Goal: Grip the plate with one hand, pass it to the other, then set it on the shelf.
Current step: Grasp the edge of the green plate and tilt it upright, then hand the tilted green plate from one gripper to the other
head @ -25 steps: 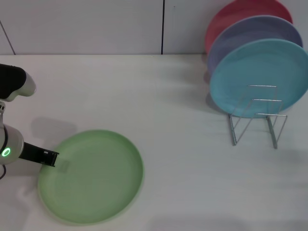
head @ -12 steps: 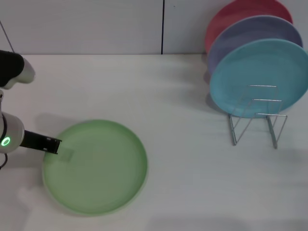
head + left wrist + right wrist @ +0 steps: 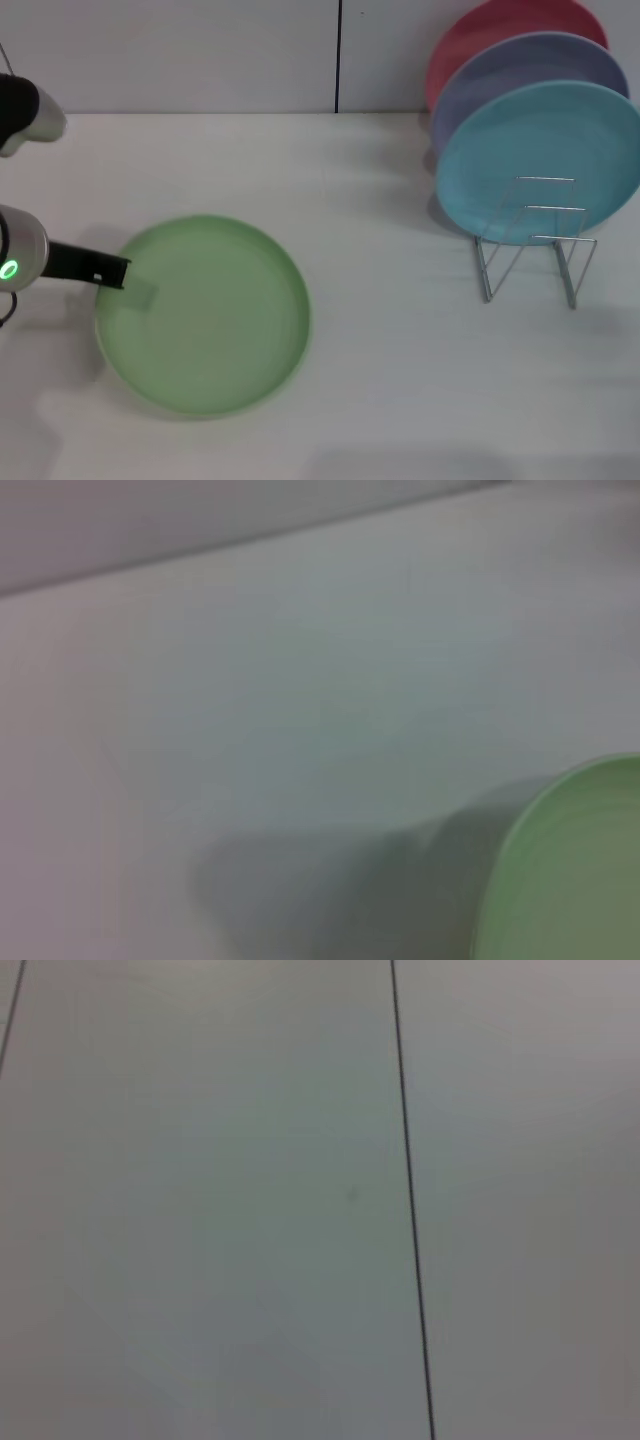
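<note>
The light green plate point(image 3: 205, 315) is at the left front of the white table point(image 3: 380, 330), with its shadow showing below its near rim. My left gripper point(image 3: 115, 275) reaches in from the left edge and is shut on the plate's left rim. In the left wrist view only a curved piece of the plate point(image 3: 570, 870) shows, over its shadow on the table. The wire shelf point(image 3: 530, 250) stands at the right back. My right gripper is out of view; its wrist view shows only a plain panel with a dark seam.
Three plates stand upright in the shelf: a turquoise plate point(image 3: 540, 160) in front, a lavender plate point(image 3: 520, 75) behind it, a red plate point(image 3: 500, 25) at the back. The shelf's front wire loops hold nothing. A wall runs along the table's far edge.
The left gripper and the green plate have moved upward in the head view, and the plate has shifted slightly to the right. The shelf and its plates have not moved.
</note>
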